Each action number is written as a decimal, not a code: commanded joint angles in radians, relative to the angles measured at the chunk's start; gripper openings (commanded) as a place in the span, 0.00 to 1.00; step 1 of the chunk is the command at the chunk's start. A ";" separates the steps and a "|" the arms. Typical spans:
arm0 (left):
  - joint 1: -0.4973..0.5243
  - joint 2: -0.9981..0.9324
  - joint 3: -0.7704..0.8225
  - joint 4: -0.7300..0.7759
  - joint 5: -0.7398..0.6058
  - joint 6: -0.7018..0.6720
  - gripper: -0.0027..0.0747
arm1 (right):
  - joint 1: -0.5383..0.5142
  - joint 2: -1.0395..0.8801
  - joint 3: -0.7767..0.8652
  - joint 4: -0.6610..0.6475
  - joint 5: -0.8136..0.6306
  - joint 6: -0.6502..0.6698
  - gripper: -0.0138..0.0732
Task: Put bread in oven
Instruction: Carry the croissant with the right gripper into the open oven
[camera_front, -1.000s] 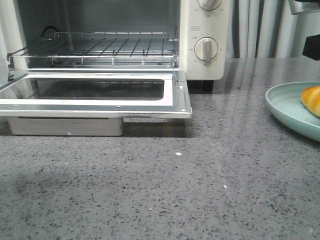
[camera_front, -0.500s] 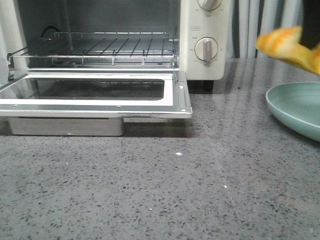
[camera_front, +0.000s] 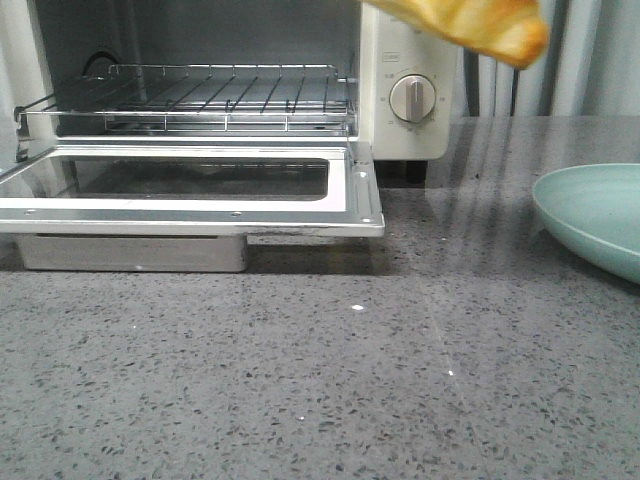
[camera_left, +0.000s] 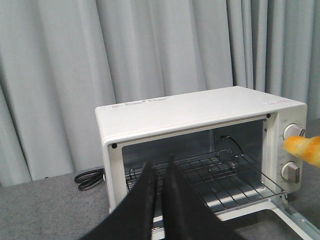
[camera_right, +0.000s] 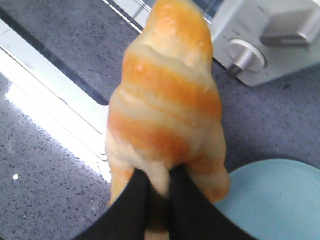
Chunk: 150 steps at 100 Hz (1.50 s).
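Right hand (camera_right: 159, 192) grips bread (camera_right: 167, 107) high above counter (camera_front: 330, 380), beside oven (camera_front: 405, 80) dials. Left hand (camera_left: 159, 172) closed, empty. Oven door (camera_front: 190, 190) open flat.

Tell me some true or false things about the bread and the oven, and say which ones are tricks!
1. The bread is lying on the plate. False: the right gripper holds it up in the air.
2. The oven door is open. True.
3. The left gripper is holding the bread. False: its fingers are together and hold nothing.
4. The wire rack has nothing on it. True.
5. The plate sits inside the oven. False: it sits on the counter, to the oven's right.
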 joint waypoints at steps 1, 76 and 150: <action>0.003 0.000 -0.033 -0.005 -0.064 -0.007 0.01 | 0.028 0.008 -0.076 -0.007 0.003 -0.029 0.08; 0.003 0.001 -0.033 -0.005 -0.059 -0.007 0.01 | 0.060 0.322 -0.428 -0.010 -0.041 -0.283 0.08; 0.003 0.001 -0.033 -0.005 -0.022 -0.007 0.01 | 0.116 0.402 -0.432 -0.231 -0.309 -0.367 0.08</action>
